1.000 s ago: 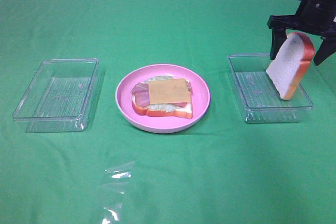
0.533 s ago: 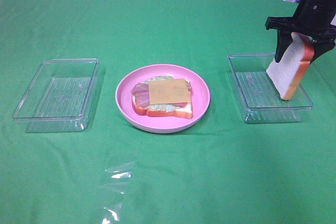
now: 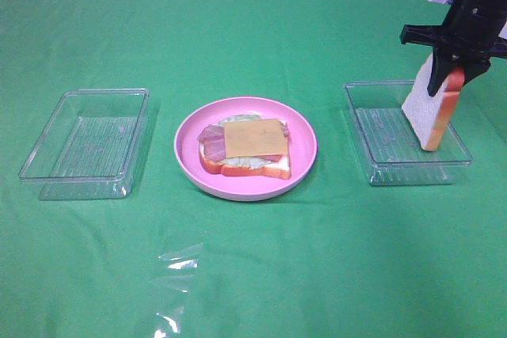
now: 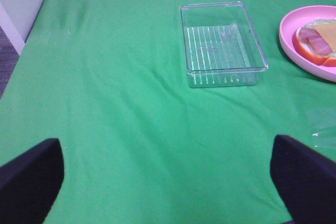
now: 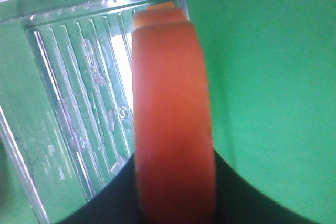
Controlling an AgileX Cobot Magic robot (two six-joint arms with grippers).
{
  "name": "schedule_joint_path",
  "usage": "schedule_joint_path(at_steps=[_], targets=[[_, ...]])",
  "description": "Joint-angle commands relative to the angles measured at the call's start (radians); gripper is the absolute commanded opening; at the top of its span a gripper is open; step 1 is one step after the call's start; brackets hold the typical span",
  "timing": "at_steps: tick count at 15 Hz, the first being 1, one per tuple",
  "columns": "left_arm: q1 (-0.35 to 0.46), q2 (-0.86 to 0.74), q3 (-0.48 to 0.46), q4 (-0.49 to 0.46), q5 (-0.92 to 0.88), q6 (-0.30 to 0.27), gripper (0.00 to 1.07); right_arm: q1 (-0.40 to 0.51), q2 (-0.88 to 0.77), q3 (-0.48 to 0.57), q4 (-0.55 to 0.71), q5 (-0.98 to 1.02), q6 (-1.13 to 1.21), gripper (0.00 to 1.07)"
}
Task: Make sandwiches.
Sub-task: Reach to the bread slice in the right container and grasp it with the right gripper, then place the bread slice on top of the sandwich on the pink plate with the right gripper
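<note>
At the right edge of the green-clothed table (image 3: 253, 29), in the clear tray (image 3: 380, 136) nearest that edge: a bread slice (image 3: 428, 112) standing tilted on its lower edge, top crust pinched between the fingers of the right gripper (image 3: 451, 69). Jaws drawn in narrow against both faces of the slice, as the wrist view confirms, with black fingers flanking the orange crust (image 5: 173, 119). At the table's centre, on the round pink plate (image 3: 305, 160), the half-built sandwich (image 3: 245, 148): bottom bread, lettuce, bacon strips, a square of cheese on top, and no lid yet. Towards the left edge, a second clear tray (image 3: 87, 132), empty; near the front edge, a scrap of clear film (image 3: 178, 263). Left gripper (image 4: 168, 182) spread fully wide, holding nothing, hovering over bare cloth. Risks from here, as a judgement only: a grip so high on the crust lets the slice swing or slip once lifted; the lower edge may catch the tray wall and drag the light tray along; a tilted release over the plate may shove the cheese off or land the slice askew.
</note>
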Motion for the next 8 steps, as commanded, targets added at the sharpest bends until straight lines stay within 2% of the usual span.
schedule_joint_path(at_steps=[1,8], targets=[[-0.005,-0.017,0.002,0.000,-0.004,-0.010,1.00,-0.001,-0.001,-0.002,-0.008,0.045,0.008,0.02],[-0.005,-0.017,0.002,0.000,-0.004,-0.010,1.00,0.000,-0.038,0.001,0.007,0.117,0.011,0.00]])
